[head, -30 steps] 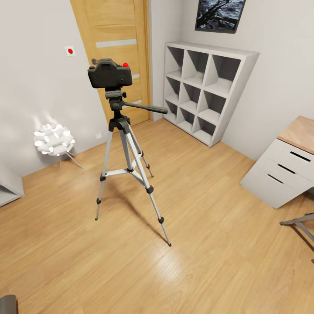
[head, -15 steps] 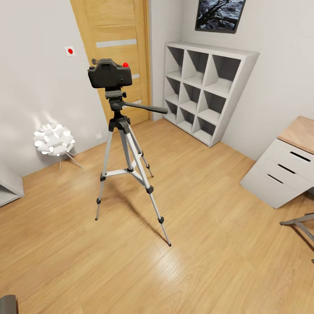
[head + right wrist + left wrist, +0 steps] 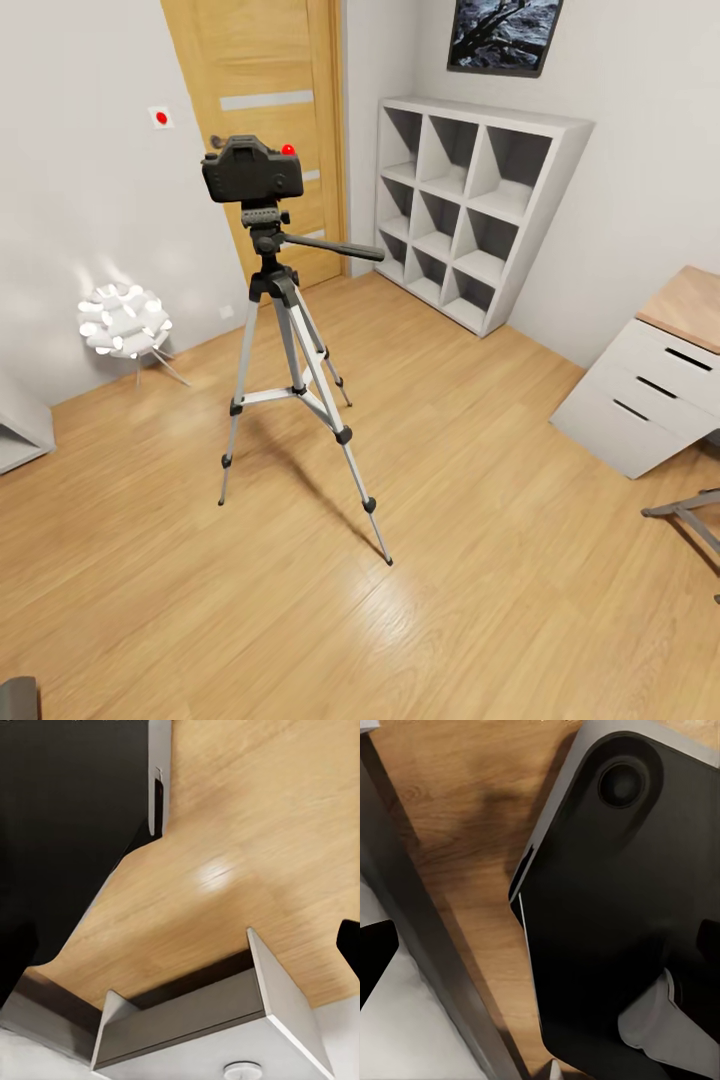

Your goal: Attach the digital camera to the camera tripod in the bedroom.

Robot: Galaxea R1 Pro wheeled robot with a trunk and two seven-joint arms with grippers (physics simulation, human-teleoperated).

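The digital camera [image 3: 252,170], black with a red dot on top, sits level on the black pan head of the camera tripod [image 3: 290,340]. The tripod stands upright on the light wood floor, silver legs spread, its long handle [image 3: 335,246] pointing right. No gripper touches either one. In the left wrist view my left gripper [image 3: 540,949] hangs over the floor beside my black base [image 3: 622,907], with dark fingertips [image 3: 373,956] far apart and nothing between them. My right gripper [image 3: 180,945] shows one dark fingertip [image 3: 349,945] at the picture's edge, also holding nothing.
Behind the tripod is a wooden door [image 3: 265,100]. A white cube shelf [image 3: 470,200] stands at the back right, and a white drawer unit [image 3: 650,390] at the right. A glowing white floor lamp [image 3: 123,320] sits at the left wall. A grey chair leg [image 3: 690,510] pokes in lower right.
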